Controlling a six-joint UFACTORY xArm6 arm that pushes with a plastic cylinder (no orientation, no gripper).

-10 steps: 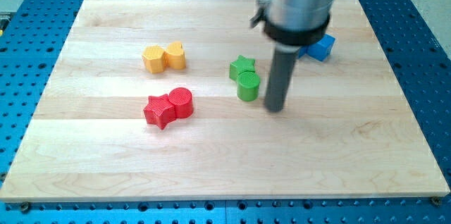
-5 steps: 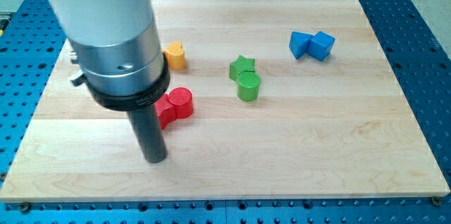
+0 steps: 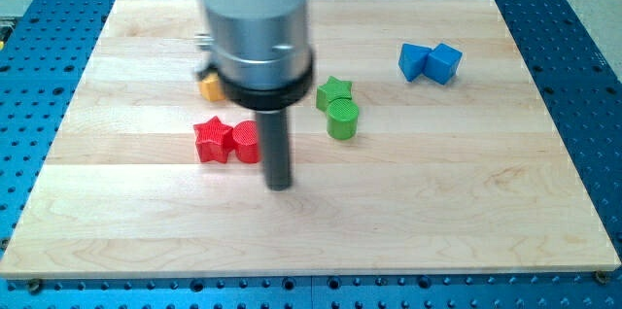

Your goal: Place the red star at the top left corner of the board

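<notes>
My tip [image 3: 279, 186] is down on the board [image 3: 466, 212], just to the view's right and slightly below the red cylinder [image 3: 247, 141]. No gripper here: the rod holds nothing, only pushes.

Red star [image 3: 212, 141] sits left of centre, touching the red cylinder on its right side. Top left corner well apart from it, up and to the view's left.

Orange block [image 3: 208, 86] partly hidden behind the rod housing, lying above the star, roughly on the way to the corner. Shape not readable.

Green star [image 3: 333, 91] and green cylinder [image 3: 342, 119] touching, right of the rod. Two blue blocks [image 3: 431, 61] at upper right, well clear.

Risks, as I judge them:
- A push from this side meets the cylinder first; star and cylinder would travel together, or the star would squirt off sideways.
- A leftward push alone sends the star toward the left edge, not the corner.
- A straight diagonal line may drive the star into the orange block.
- Star points may catch and spin it off line.
</notes>
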